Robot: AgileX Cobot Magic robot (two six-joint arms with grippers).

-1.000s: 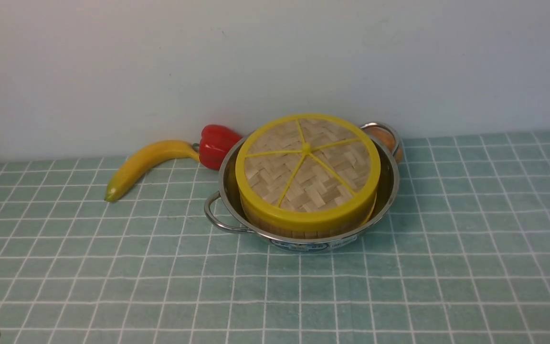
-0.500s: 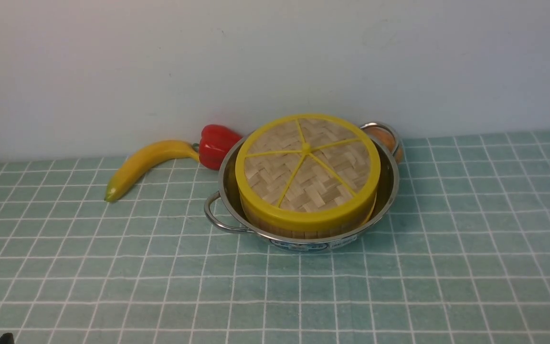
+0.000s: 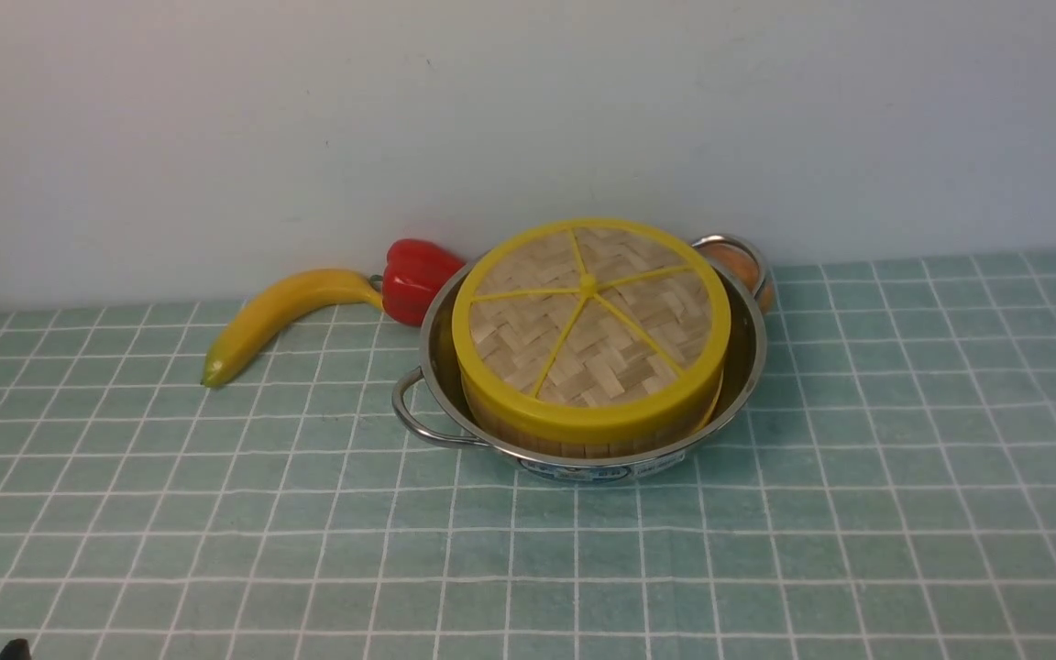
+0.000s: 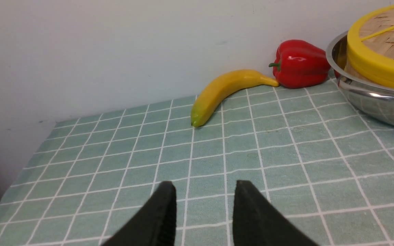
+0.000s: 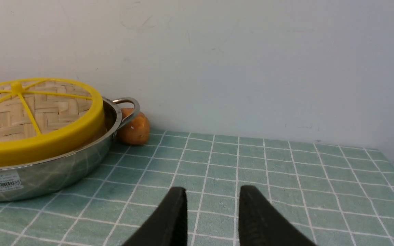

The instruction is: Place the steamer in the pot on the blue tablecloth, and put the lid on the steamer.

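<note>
Pot (image 3: 748, 367): being borne by the cloth (image 3: 858, 513) near the wall; its loop handles are lying along an axis from 8 o'clock to 2 o'clock in the front view. A blue-printed label (image 3: 574, 473) is being shown at its near base, unreadable; a barcode sticker (image 5: 0, 181) is being shown in the right wrist view.

Steamer (image 3: 583, 442): being held upright inside the pot.

Lid (image 3: 588, 316): being carried flat on the steamer.

Left gripper (image 4: 205, 186): being held parted, empty, above the cloth.

Right gripper (image 5: 212, 191): likewise parted and empty.

Banana (image 3: 280, 312), pepper (image 3: 416, 275): being kept at the pot's 10 o'clock.
</note>
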